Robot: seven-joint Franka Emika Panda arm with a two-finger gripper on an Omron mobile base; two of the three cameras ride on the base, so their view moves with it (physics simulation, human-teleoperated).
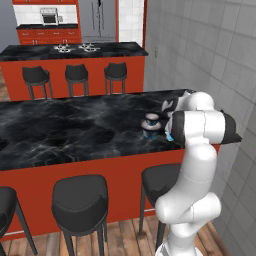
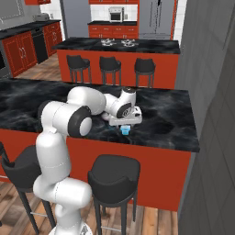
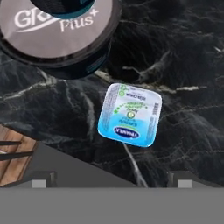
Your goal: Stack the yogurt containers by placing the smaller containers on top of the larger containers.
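The gripper [image 3: 111, 183] is hanging with its jaws spread wide over the black marble counter [image 3: 183, 57], holding nothing. The light-blue yogurt cup [image 3: 130, 115], with a squarish foil lid, is sitting on the counter directly ahead between the fingertips [image 3: 41, 179]. At about eleven o'clock from it, just beside it, the wide dark tub [image 3: 57, 37] is standing upright, with a small dark cup [image 3: 61, 6] already resting on its pale lid.

I am working in a home kitchen: black marble counter [image 1: 60, 130] on red cabinets, stools [image 1: 80, 200] lining up beneath, a stove [image 1: 75, 48] sitting on the island behind, a microwave [image 1: 49, 17] and fridge [image 1: 97, 20] standing beyond.
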